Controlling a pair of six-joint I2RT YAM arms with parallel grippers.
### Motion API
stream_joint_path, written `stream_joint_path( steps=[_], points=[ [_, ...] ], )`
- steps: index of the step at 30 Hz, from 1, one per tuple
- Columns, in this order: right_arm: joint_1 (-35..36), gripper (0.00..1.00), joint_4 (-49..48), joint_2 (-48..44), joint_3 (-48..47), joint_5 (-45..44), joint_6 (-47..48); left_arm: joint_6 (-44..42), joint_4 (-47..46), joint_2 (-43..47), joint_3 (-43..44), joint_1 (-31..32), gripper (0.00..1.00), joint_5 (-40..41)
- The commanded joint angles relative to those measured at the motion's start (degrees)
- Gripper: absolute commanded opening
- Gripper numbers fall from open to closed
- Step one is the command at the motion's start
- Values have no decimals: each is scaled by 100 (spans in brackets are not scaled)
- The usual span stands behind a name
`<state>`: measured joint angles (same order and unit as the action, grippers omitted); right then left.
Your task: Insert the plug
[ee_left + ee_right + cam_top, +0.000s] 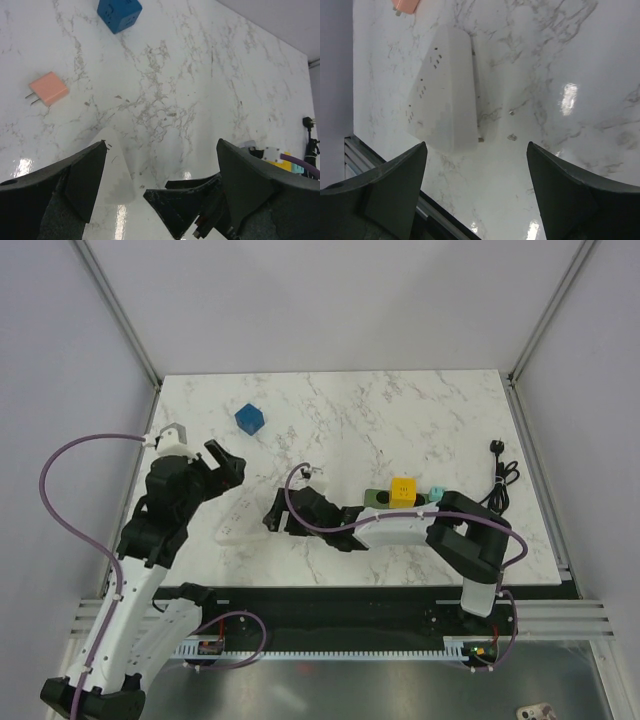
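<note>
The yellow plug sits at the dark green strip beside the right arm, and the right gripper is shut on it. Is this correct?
No. The yellow plug sits at the dark green strip beside the right arm, but the right gripper is open and empty, apart from it; the right wrist view shows this.

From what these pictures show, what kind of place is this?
Most likely a robot test cell in a lab: a marble-patterned table enclosed by plain white panels on a metal frame, with small practice items on it such as the yellow plug and a blue cube.
</note>
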<state>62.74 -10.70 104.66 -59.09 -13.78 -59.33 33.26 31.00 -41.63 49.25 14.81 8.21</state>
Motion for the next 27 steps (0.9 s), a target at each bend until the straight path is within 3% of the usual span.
stream_joint_path(
  steps=[1,10,20,23,26,27],
  points=[
    [221,88,-205,326,-436,-354,-272,-565,-446,347,-65,-22,98,-443],
    [432,80,-215,950,-945,-309,-263,-610,-429,700,-241,-22,98,-162],
    [423,70,-609,1170,-797,-398,-518,-610,-437,665,-206,-22,98,-196],
    [414,64,-582,1188,-859,-266,-395,-583,-446,638,-179,-22,97,-258],
    [388,53,-591,1153,-841,-213,-281,-592,-446,551,-136,-22,97,-276],
    [371,45,-600,1127,-797,-178,-263,-583,-437,542,-118,-22,97,-293]
  ],
)
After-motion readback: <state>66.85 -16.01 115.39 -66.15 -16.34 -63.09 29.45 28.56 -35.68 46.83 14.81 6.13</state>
